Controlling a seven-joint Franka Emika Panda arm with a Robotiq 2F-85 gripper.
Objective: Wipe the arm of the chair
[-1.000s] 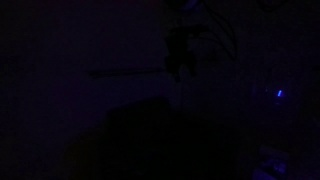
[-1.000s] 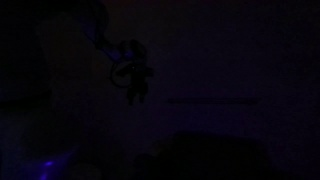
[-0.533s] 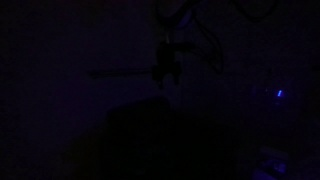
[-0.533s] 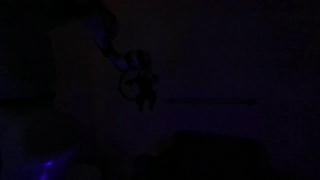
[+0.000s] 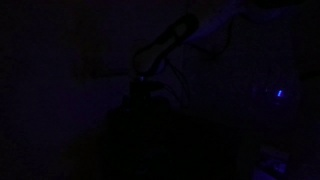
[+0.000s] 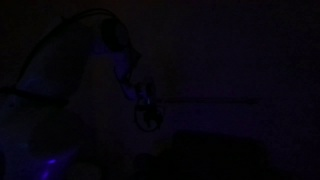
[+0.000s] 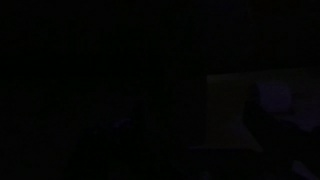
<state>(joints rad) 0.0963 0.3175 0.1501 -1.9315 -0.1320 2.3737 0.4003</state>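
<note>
Though the room is nearly black, the bulky dark chair point(image 5: 150, 135) point(image 6: 215, 155) shows only as a rounded mass at six o'clock in both exterior views, and its arm, colour and material cannot be made out. At its twelve o'clock, the faintly lit robot arm point(image 5: 170, 40) hangs with its jaws released, gripping nothing discernible.

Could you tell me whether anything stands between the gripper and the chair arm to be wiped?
Nothing visible does, but the scene is nearly black. In an exterior view the gripper hangs above a dark bulk, probably the chair; no distinct object shows in the gap, and the chair's arm cannot be made out.
</note>
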